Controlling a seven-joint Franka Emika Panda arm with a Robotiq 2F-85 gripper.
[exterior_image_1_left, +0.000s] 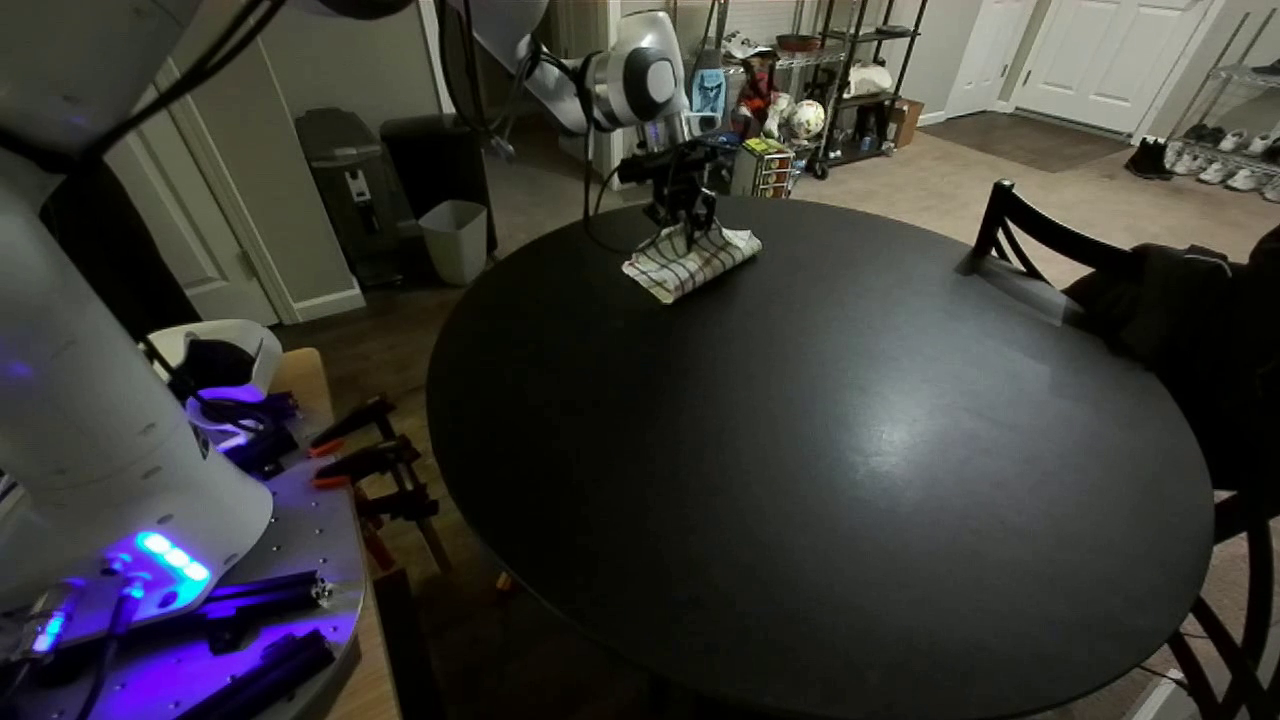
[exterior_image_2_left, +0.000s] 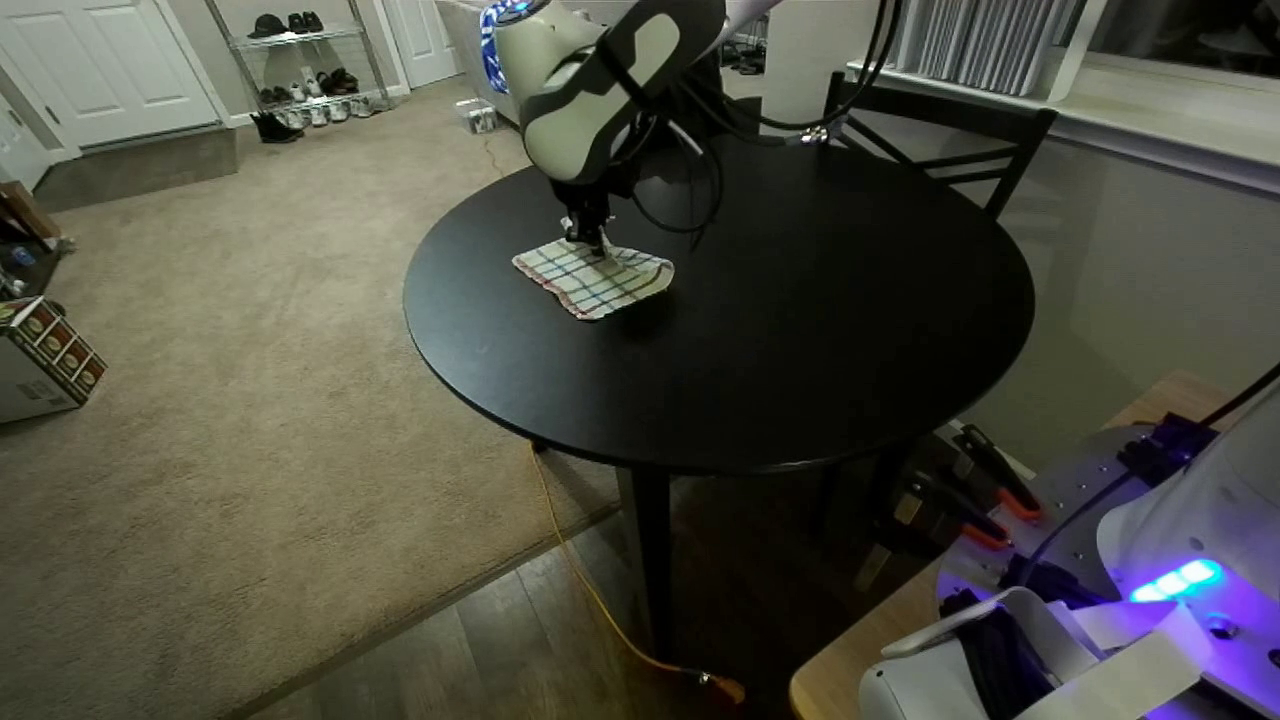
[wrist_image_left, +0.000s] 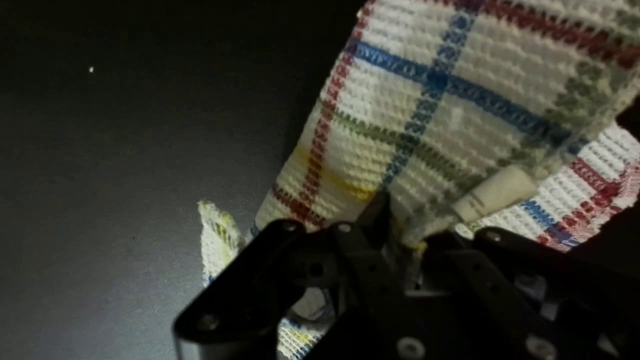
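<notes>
A white checked cloth (exterior_image_1_left: 665, 276) with red, blue, green and yellow stripes lies near the edge of a round black table (exterior_image_1_left: 800, 480). In an exterior view the same cloth (exterior_image_2_left: 598, 288) looks folded and slightly rumpled. My gripper (exterior_image_1_left: 692, 234) points down onto it, shut on a pinched part of the fabric. From the wrist, a fold of the cloth (wrist_image_left: 430, 115) runs into the gripper (wrist_image_left: 397, 225), with a pale label (wrist_image_left: 495, 195) sticking out beside the jaws. More cloth shows beneath the fingers; the exact pinch point is dark and partly hidden.
A black chair (exterior_image_1_left: 1050, 235) with dark clothing on it stands against the table. Cables (exterior_image_2_left: 715, 190) hang from the arm. Clamps (exterior_image_1_left: 375, 460) hold the robot's base board beside the table. A bin (exterior_image_1_left: 455, 240) and a printed box (exterior_image_1_left: 765, 168) stand on the floor beyond.
</notes>
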